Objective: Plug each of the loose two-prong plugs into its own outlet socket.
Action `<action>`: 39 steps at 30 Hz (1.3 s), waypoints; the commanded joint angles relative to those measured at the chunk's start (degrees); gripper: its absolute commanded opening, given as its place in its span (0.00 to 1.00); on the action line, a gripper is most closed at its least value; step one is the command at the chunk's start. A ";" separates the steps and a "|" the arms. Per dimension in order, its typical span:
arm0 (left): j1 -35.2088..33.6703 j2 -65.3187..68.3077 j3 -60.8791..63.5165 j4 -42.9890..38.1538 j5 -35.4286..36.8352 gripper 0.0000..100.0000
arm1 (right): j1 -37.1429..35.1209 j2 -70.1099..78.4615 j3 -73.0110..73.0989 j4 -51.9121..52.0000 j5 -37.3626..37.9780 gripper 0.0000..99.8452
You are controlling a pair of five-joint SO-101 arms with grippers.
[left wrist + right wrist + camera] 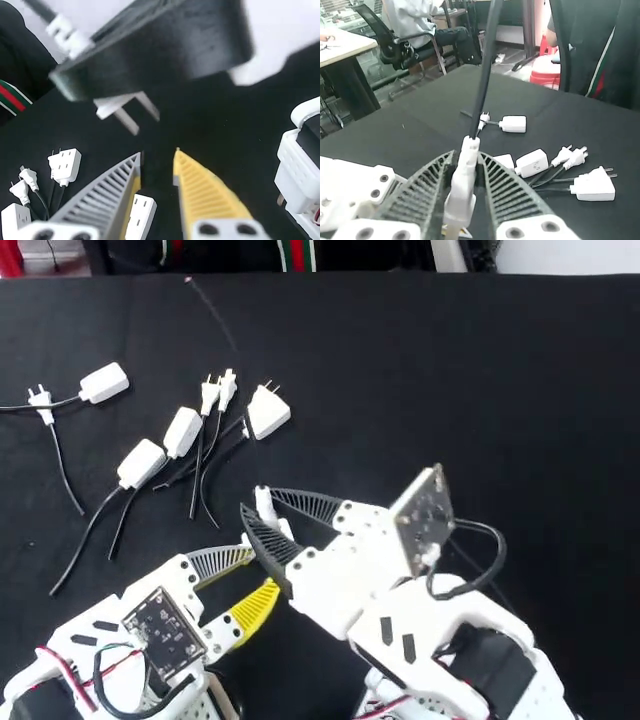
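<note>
My right gripper (466, 156) is shut on a white two-prong plug (461, 187) whose black cable (485, 65) rises away from it. From above, that gripper (258, 500) holds the plug (264, 504) over the table's near middle. In the left wrist view the held plug's prongs (125, 112) hang below a black finger (150, 45). My left gripper (157, 155) is open just beneath it, grey and yellow fingers apart; in the high view it (255, 575) sits beside the right one. White sockets (183, 430) (141, 462) and loose plugs (218, 392) lie at the left.
A white adapter with prongs (268, 412) lies near the loose plugs. Another socket (104, 382) with a plug (40, 400) beside it rests at the far left. A white socket face (140, 215) shows between my left fingers. Black cloth (480, 390) covers the table.
</note>
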 commanded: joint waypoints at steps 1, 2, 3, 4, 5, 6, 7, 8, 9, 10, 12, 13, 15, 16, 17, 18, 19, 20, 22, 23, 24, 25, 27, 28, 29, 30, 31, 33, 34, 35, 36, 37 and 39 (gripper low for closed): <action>-0.04 0.00 -0.57 -1.32 0.09 0.13 | 0.79 -0.57 0.04 -1.49 -0.62 0.01; -1.45 0.00 -0.57 -1.85 0.62 0.14 | 0.79 -0.57 0.04 -1.49 -0.62 0.01; -3.21 0.00 -0.31 -2.81 1.93 0.14 | 0.79 -0.57 0.04 -1.49 -0.62 0.01; -5.41 0.00 -0.13 -3.78 3.08 0.14 | 0.79 -0.57 0.04 -1.41 -0.62 0.01; -7.43 0.00 0.04 -4.66 3.96 0.14 | 0.79 -0.57 0.13 -1.32 -0.62 0.01; -8.92 0.00 0.04 -5.19 4.75 0.14 | 0.79 -0.57 0.13 -1.14 -0.62 0.01; -9.71 0.00 0.04 -5.45 5.63 0.14 | 0.70 -0.57 0.13 -1.05 -0.62 0.01; -9.80 0.00 0.04 -5.63 6.42 0.14 | 0.70 -0.57 0.22 -1.05 -0.70 0.01; -9.89 0.00 0.04 -5.71 7.21 0.14 | 0.70 -0.57 0.92 -1.41 -0.70 0.01; -9.89 0.00 -0.04 -5.71 7.82 0.14 | 0.53 -0.57 1.54 -1.85 -0.70 0.01; -10.07 0.00 -0.04 -5.89 8.88 0.14 | -1.41 -0.57 4.00 -4.13 -0.97 0.01; -10.24 0.00 -0.13 -5.89 8.88 0.14 | -1.76 -0.57 4.88 -5.27 -1.58 0.01; -9.89 0.00 -0.40 -5.45 8.70 0.14 | -1.76 -0.57 5.85 -6.77 -1.93 0.01; -9.89 0.00 -0.40 -5.36 8.70 0.14 | -1.76 -0.57 5.93 -6.86 -1.93 0.01; -9.89 0.00 -0.40 -5.36 8.70 0.14 | -1.76 -0.57 5.93 -6.95 -2.02 0.01; -9.89 0.00 -0.40 -5.36 8.70 0.14 | -1.76 -0.57 5.93 -6.95 -2.02 0.01; -9.89 0.00 -0.40 -5.36 8.79 0.14 | -1.76 -0.57 5.93 -6.95 -2.02 0.01; -9.89 0.00 -0.40 -5.36 8.79 0.14 | -1.76 -0.66 5.93 -6.95 -2.11 0.01; -9.80 0.00 -0.13 -5.27 8.79 0.14 | -1.14 -1.01 5.76 -7.12 -2.02 0.01; -9.54 0.00 -0.04 -5.27 8.79 0.14 | -0.44 -1.01 5.67 -7.21 -2.11 0.01; -8.75 0.00 -0.04 -5.27 8.79 0.14 | -0.09 -0.92 5.67 -7.30 -2.20 0.01; -8.04 0.00 -0.04 -5.19 8.70 0.14 | 0.18 -0.84 5.67 -7.30 -2.20 0.01; -6.55 0.00 -0.57 -3.60 8.53 0.14 | 0.18 -0.84 5.93 -7.30 -2.20 0.01; -5.76 -0.09 -1.10 -2.81 8.53 0.14 | 0.18 -0.92 5.93 -7.38 -2.20 0.01; -4.88 -0.09 -1.71 -2.29 8.53 0.14 | 0.18 -0.92 6.11 -7.91 -2.20 0.01; -4.44 -0.09 -2.42 -1.58 8.44 0.14 | 0.18 -0.75 6.64 -8.79 -2.11 0.01; -4.35 -0.09 -2.68 -1.41 8.44 0.14 | 0.44 -0.92 7.60 -9.93 -2.11 0.01; -4.35 -0.09 -2.86 -1.05 8.35 0.14 | 1.41 -1.10 9.10 -11.96 -2.20 0.01; -4.35 -0.09 -3.03 -0.97 8.35 0.14 | 1.85 -1.10 9.45 -12.31 -2.20 0.01; -4.35 -0.09 -3.03 -0.97 8.35 0.14 | 2.20 -1.10 9.54 -12.48 -2.20 0.01; -4.35 -0.09 -3.03 -0.97 8.35 0.14 | 2.20 -1.10 9.45 -12.13 -2.20 0.01; -4.35 -0.09 -3.03 -1.14 8.35 0.14 | 2.11 -1.10 9.27 -11.43 -2.20 0.01; -5.05 -0.09 -3.12 -1.23 8.35 0.14 | 2.02 -1.10 9.19 -10.90 -2.20 0.01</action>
